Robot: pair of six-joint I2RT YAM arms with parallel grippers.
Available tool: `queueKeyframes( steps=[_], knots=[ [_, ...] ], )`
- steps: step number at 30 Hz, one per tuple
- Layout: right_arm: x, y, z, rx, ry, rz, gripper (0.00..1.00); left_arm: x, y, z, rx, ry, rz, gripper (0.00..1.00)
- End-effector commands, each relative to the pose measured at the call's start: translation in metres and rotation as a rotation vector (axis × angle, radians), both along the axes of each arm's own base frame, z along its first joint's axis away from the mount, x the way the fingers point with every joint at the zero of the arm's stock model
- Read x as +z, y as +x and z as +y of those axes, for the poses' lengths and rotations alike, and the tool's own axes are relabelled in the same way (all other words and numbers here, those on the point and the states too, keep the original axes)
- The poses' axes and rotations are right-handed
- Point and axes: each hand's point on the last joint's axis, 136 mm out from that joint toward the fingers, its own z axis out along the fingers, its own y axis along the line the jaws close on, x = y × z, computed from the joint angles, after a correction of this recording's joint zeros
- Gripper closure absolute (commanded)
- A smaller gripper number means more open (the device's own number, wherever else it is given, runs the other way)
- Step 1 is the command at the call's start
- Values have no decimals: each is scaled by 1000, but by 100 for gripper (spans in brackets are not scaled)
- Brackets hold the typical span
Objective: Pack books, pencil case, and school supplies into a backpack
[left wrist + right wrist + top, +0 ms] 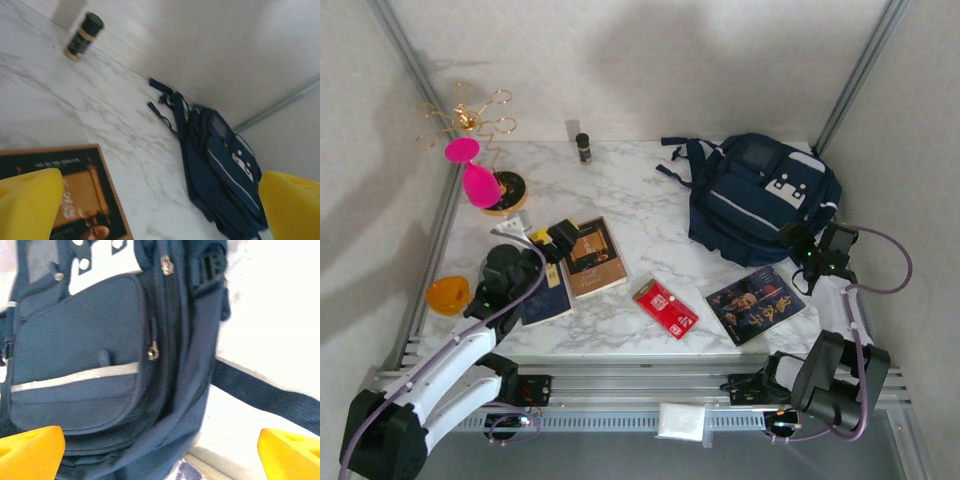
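The right gripper point(160, 452), spread wide and holding nothing, is hovering just over the backpack point(100, 340), which is lying at the far right of the tabletop point(650, 200) and looking zipped shut. Opening it seems to be the step in hand, so the gripper should be closing squarely on the small metal zip pull point(153, 351), not on loose fabric. The left gripper point(546, 238), likewise spread and empty, is waiting over the brown book point(592, 255) at the left, which is best taken by an edge.
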Motion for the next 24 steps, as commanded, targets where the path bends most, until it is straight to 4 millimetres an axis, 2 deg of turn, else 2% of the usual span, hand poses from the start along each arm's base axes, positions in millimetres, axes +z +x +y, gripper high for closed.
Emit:
queueKeyframes(
  steps=[1, 10, 18, 20, 24],
  knots=[
    [-8, 1, 4, 6, 111, 23, 1, -15, -13, -14, -22, -14, 45, 1],
    [-31, 30, 0, -26, 215, 25, 1, -25, -28, -63, -142, 27, 68, 1],
    [-43, 53, 0, 9, 232, 23, 1, -30, -26, -102, -227, 27, 86, 1],
    [-47, 59, 3, 16, 270, 10, 4, -30, -25, -112, -241, 40, 91, 1],
    [-41, 69, 0, 19, 264, -19, 16, -31, -22, -127, -267, 57, 96, 1]
  ],
)
